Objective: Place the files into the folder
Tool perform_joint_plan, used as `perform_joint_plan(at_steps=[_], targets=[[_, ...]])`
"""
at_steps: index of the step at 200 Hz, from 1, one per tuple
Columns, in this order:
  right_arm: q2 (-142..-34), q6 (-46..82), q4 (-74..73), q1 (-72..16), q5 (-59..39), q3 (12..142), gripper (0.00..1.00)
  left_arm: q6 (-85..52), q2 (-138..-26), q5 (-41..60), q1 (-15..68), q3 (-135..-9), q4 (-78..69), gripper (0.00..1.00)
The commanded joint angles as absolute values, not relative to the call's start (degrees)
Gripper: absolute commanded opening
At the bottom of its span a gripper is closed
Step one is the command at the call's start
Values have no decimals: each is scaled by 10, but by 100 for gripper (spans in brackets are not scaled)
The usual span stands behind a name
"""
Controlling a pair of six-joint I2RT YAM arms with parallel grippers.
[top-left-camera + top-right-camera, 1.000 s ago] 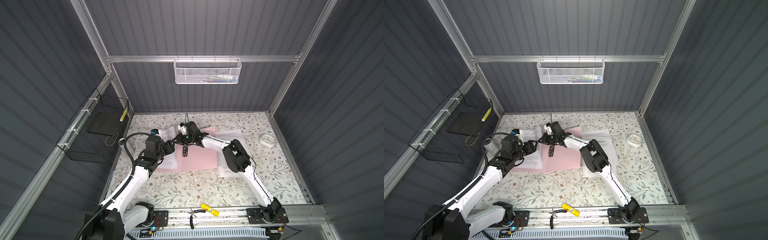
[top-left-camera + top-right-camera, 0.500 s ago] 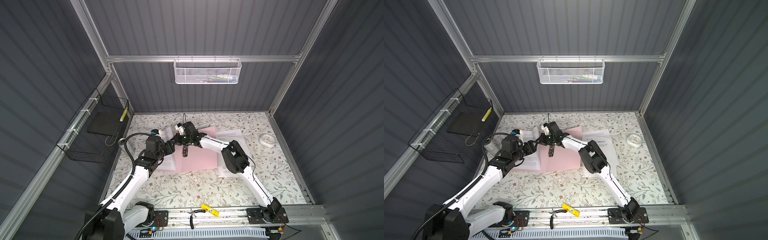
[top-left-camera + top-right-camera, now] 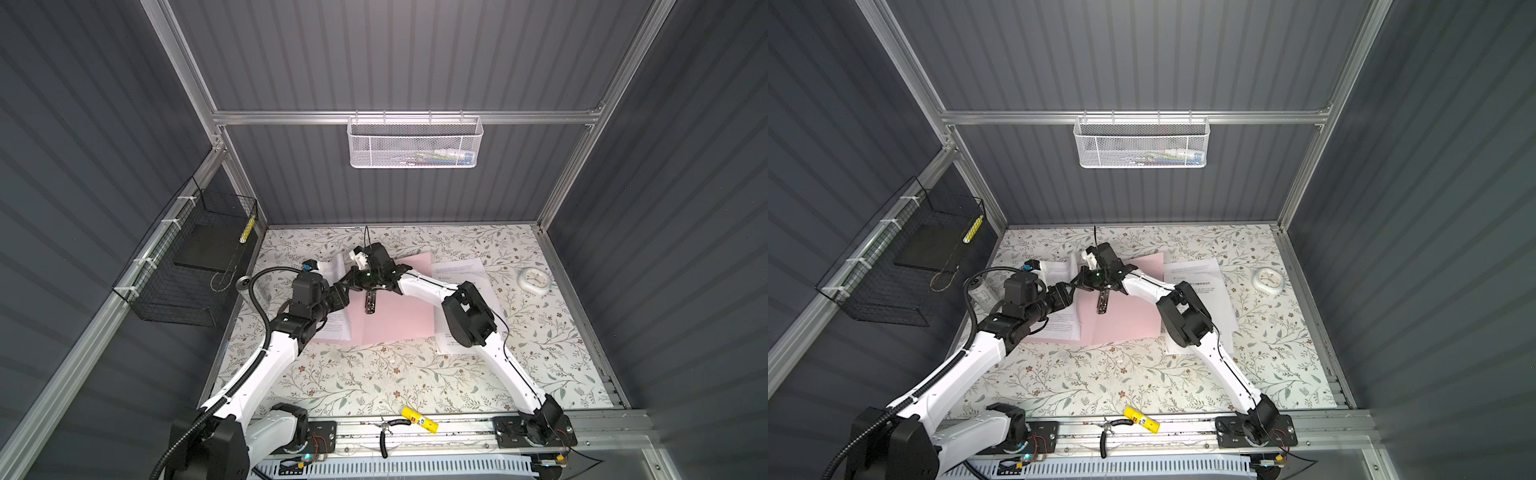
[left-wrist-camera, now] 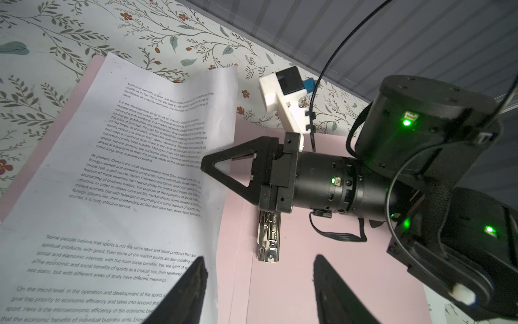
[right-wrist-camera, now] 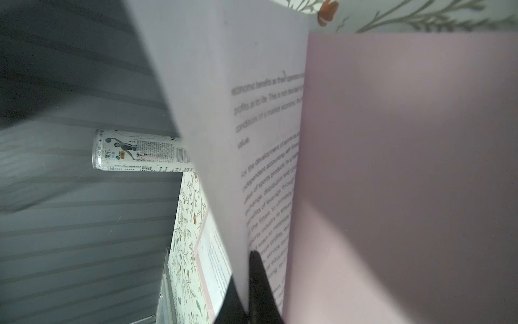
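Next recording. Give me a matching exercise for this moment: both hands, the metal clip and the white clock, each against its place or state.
1. left hand
2. right hand
3. metal clip
4. white clock

A. lying on the floral table
B. shut on a printed sheet's edge
C. open, holding nothing
D. on the pink folder's inner face

Pairs: 1-C, 2-B, 3-D, 4-A

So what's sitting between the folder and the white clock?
Printed white sheets, flat beside the folder, partly under the right arm; then bare floral tabletop up to the clock. Both top views show it.
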State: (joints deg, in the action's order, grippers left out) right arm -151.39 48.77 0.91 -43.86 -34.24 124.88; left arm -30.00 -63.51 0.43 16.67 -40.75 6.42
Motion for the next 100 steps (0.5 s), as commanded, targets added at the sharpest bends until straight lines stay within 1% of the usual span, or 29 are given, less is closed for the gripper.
perform_joint_plan(at_steps=[1, 53, 100], targets=[[-1530, 481, 22, -436, -334, 1260, 0, -292, -633, -1, 161, -402, 70, 62], [-1507, 456, 33, -413, -338, 1238, 0, -290, -629, -3, 161, -403, 75, 62], [-1496, 442, 38, -393, -376, 1223, 0, -292, -633, -2, 162, -402, 71, 62]])
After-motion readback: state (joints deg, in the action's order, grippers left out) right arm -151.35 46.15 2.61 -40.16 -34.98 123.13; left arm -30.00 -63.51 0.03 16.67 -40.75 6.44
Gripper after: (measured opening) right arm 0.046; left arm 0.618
